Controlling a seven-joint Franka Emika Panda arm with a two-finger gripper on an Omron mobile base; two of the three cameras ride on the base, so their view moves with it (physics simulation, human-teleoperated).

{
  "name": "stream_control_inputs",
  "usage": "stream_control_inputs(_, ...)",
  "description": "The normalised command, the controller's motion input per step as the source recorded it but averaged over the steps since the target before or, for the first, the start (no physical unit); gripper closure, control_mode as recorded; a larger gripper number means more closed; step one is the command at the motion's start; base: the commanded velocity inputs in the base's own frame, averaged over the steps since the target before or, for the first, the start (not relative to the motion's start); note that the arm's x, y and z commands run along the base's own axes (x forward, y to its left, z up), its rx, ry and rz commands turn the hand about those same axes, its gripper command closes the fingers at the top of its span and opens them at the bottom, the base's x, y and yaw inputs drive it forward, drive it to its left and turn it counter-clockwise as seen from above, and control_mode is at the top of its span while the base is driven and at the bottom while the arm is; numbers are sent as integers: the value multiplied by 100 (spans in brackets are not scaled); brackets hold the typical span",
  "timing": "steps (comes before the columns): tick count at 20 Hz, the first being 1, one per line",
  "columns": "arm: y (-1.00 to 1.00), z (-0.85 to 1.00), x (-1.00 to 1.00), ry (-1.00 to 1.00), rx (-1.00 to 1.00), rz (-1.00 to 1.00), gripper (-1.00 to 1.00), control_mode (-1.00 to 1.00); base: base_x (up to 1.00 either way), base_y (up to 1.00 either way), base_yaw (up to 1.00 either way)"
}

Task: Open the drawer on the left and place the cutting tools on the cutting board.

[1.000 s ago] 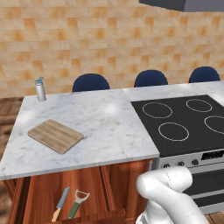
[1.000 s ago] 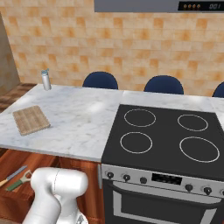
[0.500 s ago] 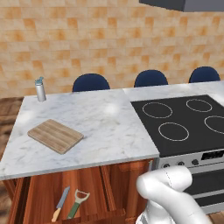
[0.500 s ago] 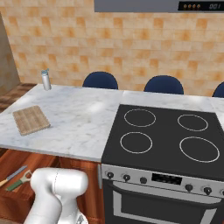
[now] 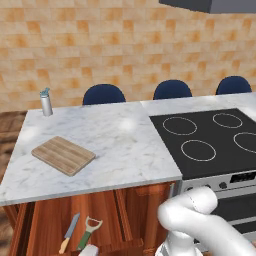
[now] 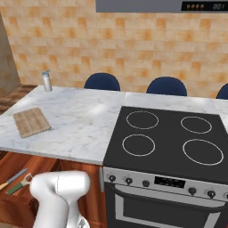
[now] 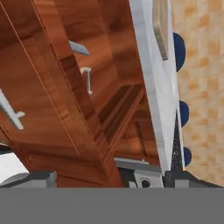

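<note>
The marble surface [image 5: 115, 145] carries the cutting board [image 5: 63, 155] near its left end, with nothing on it. Below, the drawer [image 5: 45, 225] stands pulled out, with the knife [image 5: 69, 232] and the green-handled peeler [image 5: 89, 231] lying side by side inside. The claw [image 7: 109, 177] hangs low beside the drawer front, seemingly spread wide and empty.

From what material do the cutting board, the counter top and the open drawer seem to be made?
The cutting board looks like light, matte wood: plank grain lines run along it. The counter top seems to be polished white marble with grey veins, though it may be an imitation. The drawer looks like reddish-brown wood with a smooth, slightly glossy finish.
</note>
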Motion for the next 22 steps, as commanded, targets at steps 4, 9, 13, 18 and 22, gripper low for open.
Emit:
stream_control_inputs(4,-67,77,64,26,30,-3,-100,-100,0,0,0)
stream_control_inputs(9,-11,73,38,50,21,-16,-100,-100,0,0,0)
stream_control_inputs(13,0,41,25,60,24,-32,-100,-100,0,0,0)
stream_control_inputs(18,0,14,26,50,22,-17,-100,-100,0,0,0)
stream_control_inputs(22,1,-4,6,0,0,0,-100,-100,0,0,0)
